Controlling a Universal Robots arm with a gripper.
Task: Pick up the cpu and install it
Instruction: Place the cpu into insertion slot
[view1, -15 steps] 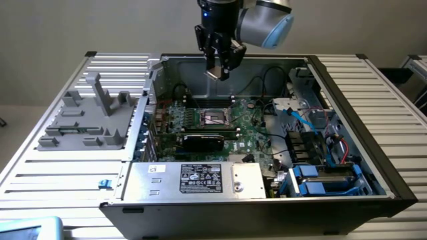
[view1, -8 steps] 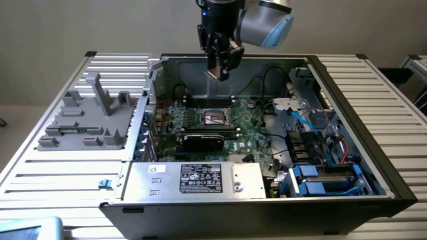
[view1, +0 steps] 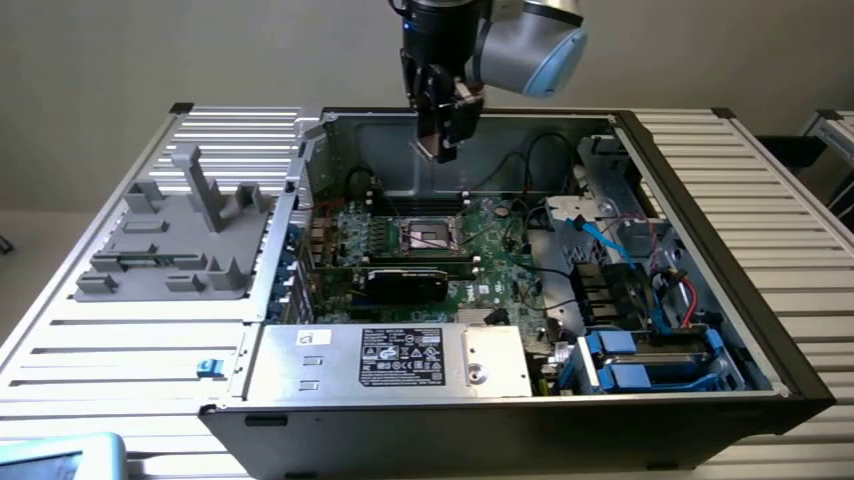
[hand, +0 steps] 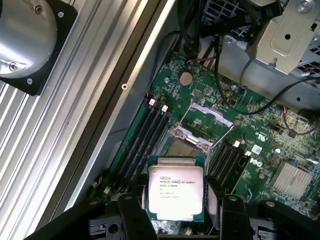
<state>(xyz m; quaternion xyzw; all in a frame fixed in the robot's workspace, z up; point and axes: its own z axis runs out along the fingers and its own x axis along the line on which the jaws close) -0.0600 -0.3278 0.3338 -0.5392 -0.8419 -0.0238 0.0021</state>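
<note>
Flat square silver cpu (hand: 175, 192) between matte black jaws

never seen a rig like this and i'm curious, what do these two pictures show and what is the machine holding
It is a grey robot arm working over an open black desktop computer case, which sits on a slatted metal table. One picture is taken from a camera off the arm, the other from a camera on its wrist. The arm's two black fingers grip a small flat square silver-grey cpu above the green motherboard, where the metal-framed socket stands open. A grey plastic holder lies beside the case.
</note>
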